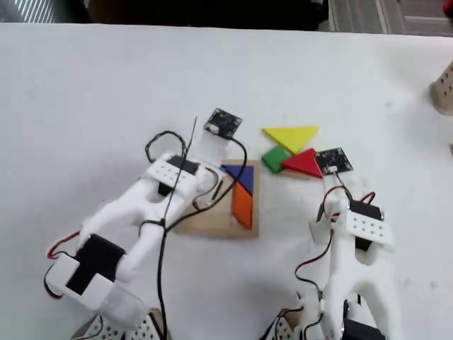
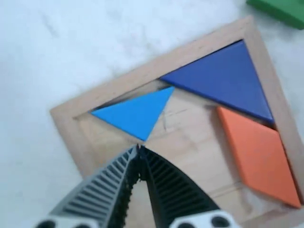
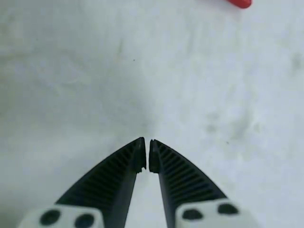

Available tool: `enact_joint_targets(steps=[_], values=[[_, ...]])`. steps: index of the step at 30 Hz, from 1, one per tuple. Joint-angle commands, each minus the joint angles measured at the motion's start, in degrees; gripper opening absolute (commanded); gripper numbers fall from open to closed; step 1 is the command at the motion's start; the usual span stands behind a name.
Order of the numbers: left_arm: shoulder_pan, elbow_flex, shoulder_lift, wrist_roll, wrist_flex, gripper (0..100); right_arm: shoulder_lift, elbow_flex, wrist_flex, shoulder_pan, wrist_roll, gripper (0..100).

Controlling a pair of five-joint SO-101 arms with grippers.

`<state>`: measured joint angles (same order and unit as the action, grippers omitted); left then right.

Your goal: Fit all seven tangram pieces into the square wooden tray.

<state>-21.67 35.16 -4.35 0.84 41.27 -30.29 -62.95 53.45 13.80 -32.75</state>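
Left pincer (image 2: 139, 153): jaws together, tips over the tray (image 2: 123, 88) floor, at one corner of the light-blue triangle (image 2: 135, 114); that triangle lies in the tray by a rim; navy triangle (image 2: 223, 80) in the next corner; orange parallelogram (image 2: 259, 156) along the adjoining rim, beside the navy one.
Right pincer (image 3: 146, 156): jaws together, over bare bench (image 3: 71, 71); red triangle (image 1: 302, 163), green square (image 1: 275, 158) and yellow triangle (image 1: 291, 136) clustered on the bench just beside the tray.

Tan object (image 1: 444, 88) stands on white table (image 1: 106, 85).
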Motion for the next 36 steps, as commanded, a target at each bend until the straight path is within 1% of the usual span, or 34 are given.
enact_joint_targets(steps=[1,9,15,18,23,29,36], values=[[-3.30,-3.25,0.75,-0.70,1.76,2,-1.19,0.18,-1.01,-1.01,-0.88,1.9],[-3.74,-4.84,0.48,-0.70,0.70,2,-1.19,0.09,-1.01,-1.54,-0.88,1.9],[-3.21,-5.80,-0.40,-0.88,-6.51,2,-1.10,0.09,-1.01,-1.45,-0.88,1.9],[-3.38,-7.82,-3.47,-0.88,-5.27,2,-1.10,0.09,-1.01,-1.36,-0.88,1.9],[-3.21,-12.48,-6.37,-0.88,0.53,2,-1.10,0.09,-1.01,-1.36,-0.88,1.9],[-2.95,-13.27,-7.16,-0.88,0.97,2,-1.10,0.09,-1.01,-1.27,-0.88,1.9],[1.54,-13.27,-7.16,-0.88,0.88,2,-1.10,0.09,-1.01,-1.27,-0.88,1.9]])
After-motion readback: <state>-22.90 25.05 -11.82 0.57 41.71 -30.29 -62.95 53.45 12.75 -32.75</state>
